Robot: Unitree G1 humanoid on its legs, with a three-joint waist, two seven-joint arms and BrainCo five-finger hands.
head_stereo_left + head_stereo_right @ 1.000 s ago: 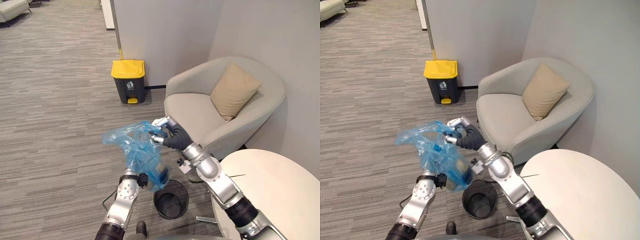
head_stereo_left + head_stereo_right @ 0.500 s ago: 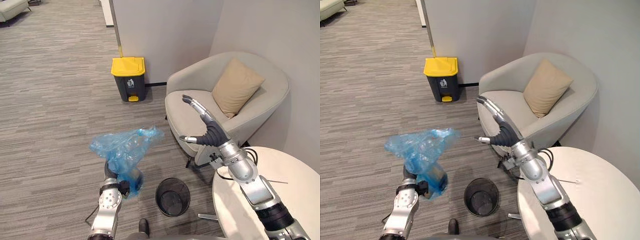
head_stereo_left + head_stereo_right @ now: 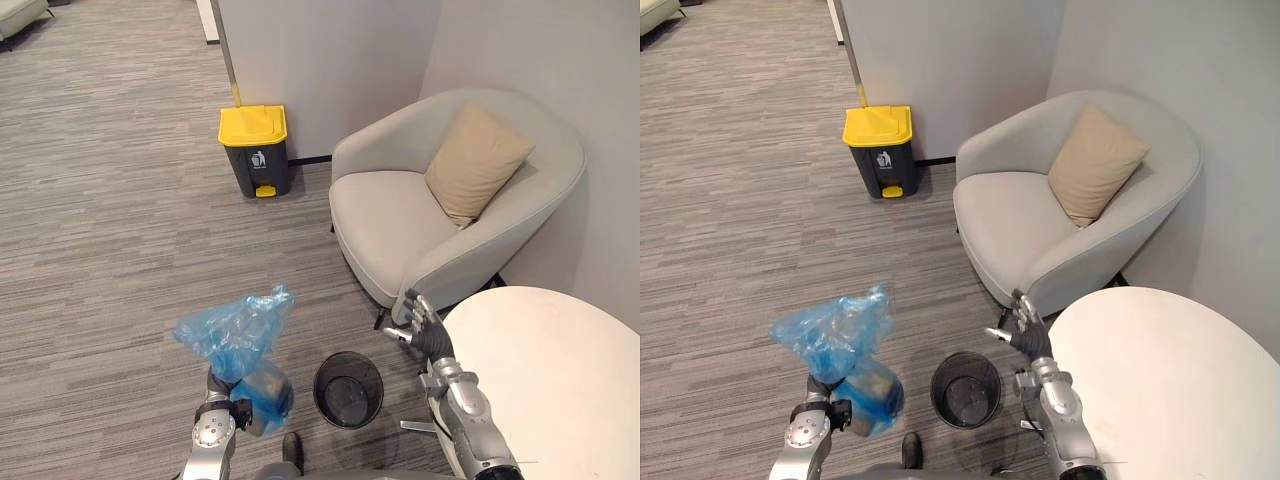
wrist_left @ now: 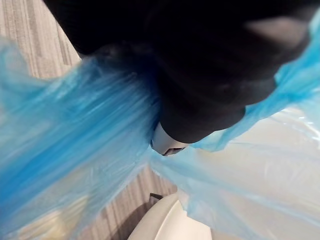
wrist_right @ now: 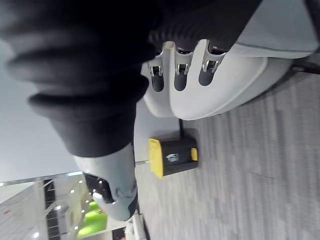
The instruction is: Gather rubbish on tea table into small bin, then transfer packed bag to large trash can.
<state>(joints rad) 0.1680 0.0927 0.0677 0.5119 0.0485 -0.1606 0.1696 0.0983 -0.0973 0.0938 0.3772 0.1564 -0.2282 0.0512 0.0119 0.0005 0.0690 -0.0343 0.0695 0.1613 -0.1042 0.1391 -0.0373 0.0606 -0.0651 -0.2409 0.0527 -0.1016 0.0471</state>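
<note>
The crumpled translucent blue plastic bag [image 3: 235,335] is bunching up directly above the left robot hand [image 3: 222,390], and its fuller lower part is sagging just beside that hand. The fingers are closed on the plastic. The bag is hanging near the small black mesh bin [image 3: 347,388]. The right robot hand [image 3: 421,325] is hovering at the edge of the round white table [image 3: 560,380] with its fingers straight, holding nothing, well apart from the bag. The yellow-lidded dark grey trash can [image 3: 254,150] is standing by the wall, well away.
</note>
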